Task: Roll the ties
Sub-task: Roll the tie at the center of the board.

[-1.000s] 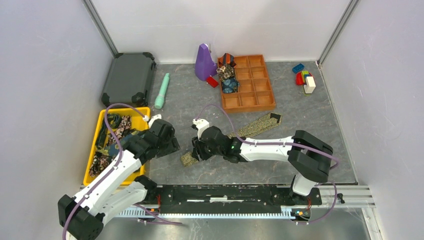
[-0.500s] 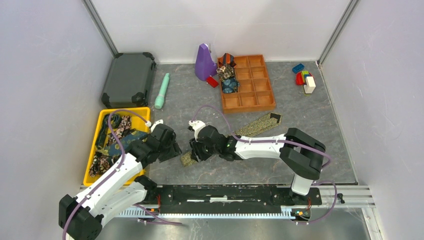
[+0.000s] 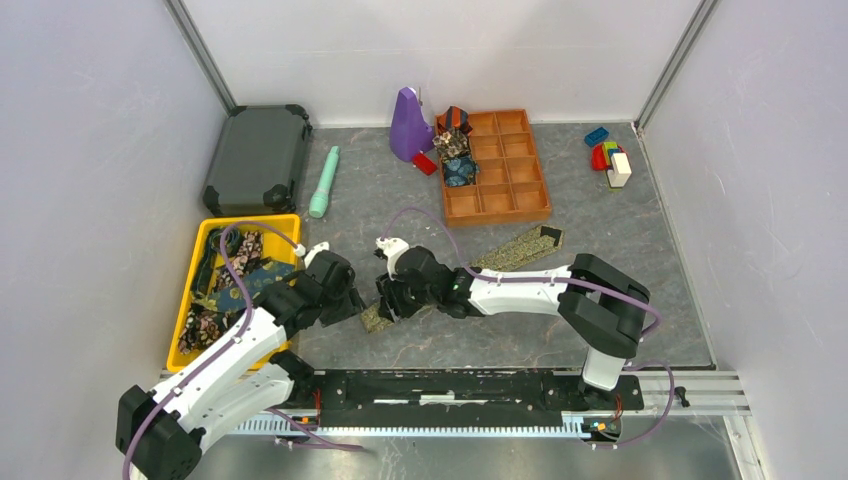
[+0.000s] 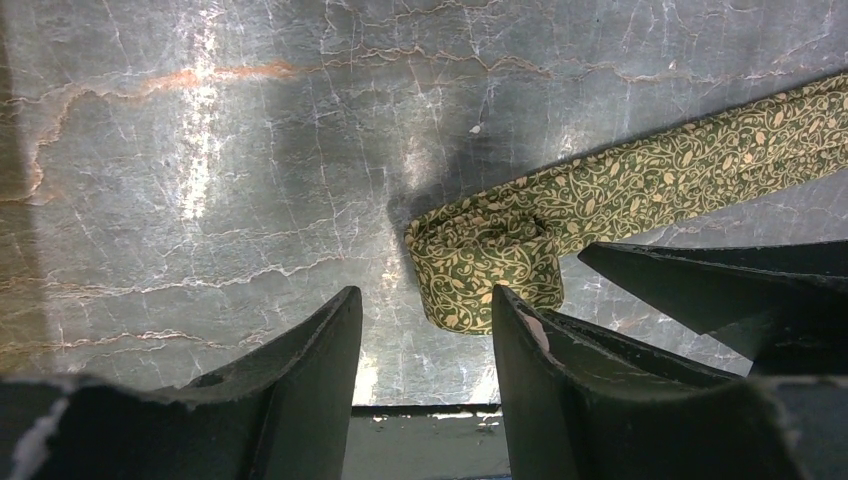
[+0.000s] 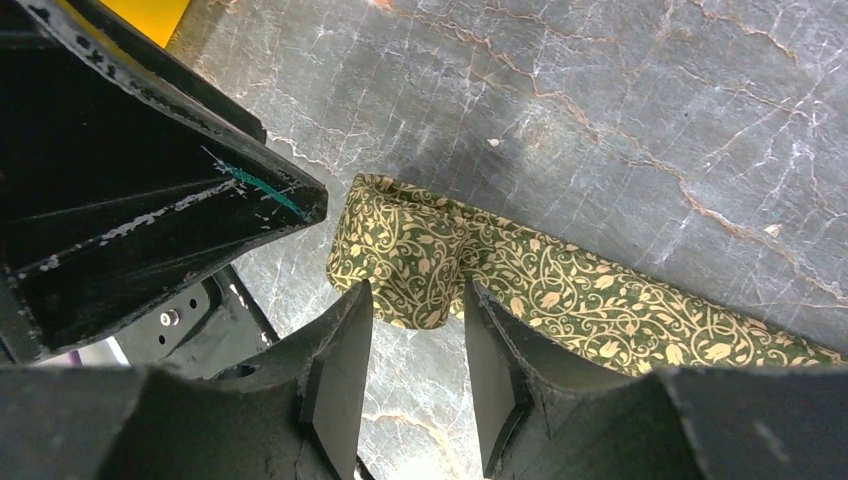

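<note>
Left pincer [image 4: 425, 305] open, nothing between its fingers; right pincer [image 5: 415, 300] open too, tips straddling the coil's near edge; olive-gold tie [image 3: 520, 248] lies flat on the tabletop [image 3: 620, 250], its near end rolled, between both pincers; more ties [image 3: 225, 285] in yellow bin [image 3: 290, 219], left; rolled ties [image 3: 457, 155] in far brown tray [image 3: 515, 190].

Noted a yellow bin [image 3: 182, 325] just left of the left claw [image 3: 350, 300]. Logged, well apart beyond that claw: black case [image 3: 258, 155], teal cylinder [image 3: 324, 182], purple cone-shaped object [image 3: 408, 125], orange compartment tray [image 3: 515, 180]. Far right of it, coloured toy blocks [image 3: 610, 160]. Beneath it, grey marbled tabletop [image 3: 637, 262].
</note>
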Controlling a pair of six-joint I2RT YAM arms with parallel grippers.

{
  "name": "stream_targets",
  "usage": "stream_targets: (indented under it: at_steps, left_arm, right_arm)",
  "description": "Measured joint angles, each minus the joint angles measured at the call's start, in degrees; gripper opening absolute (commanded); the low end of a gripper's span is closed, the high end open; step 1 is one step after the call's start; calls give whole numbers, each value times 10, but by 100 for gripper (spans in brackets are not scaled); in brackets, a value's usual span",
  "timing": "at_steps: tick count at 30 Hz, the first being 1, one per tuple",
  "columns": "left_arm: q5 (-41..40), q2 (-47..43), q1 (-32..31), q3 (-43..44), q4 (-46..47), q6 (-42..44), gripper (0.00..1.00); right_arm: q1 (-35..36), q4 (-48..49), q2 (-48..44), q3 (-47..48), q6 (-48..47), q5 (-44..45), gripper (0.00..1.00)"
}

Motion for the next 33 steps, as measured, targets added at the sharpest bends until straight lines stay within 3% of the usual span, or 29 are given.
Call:
stream_targets:
  at_steps: [6,22,33]
  left_arm:
    - [0,0,0,0,0,0,56]
    - [0,-5,-14,0,2,-3,56]
    - [14,-38,-26,-47,45,-6,55]
  right_arm:
    - [0,0,0,4,0,-8,46]
    - [-4,4,26,7,0,2,35]
    - [-12,9,32,3,0,3,32]
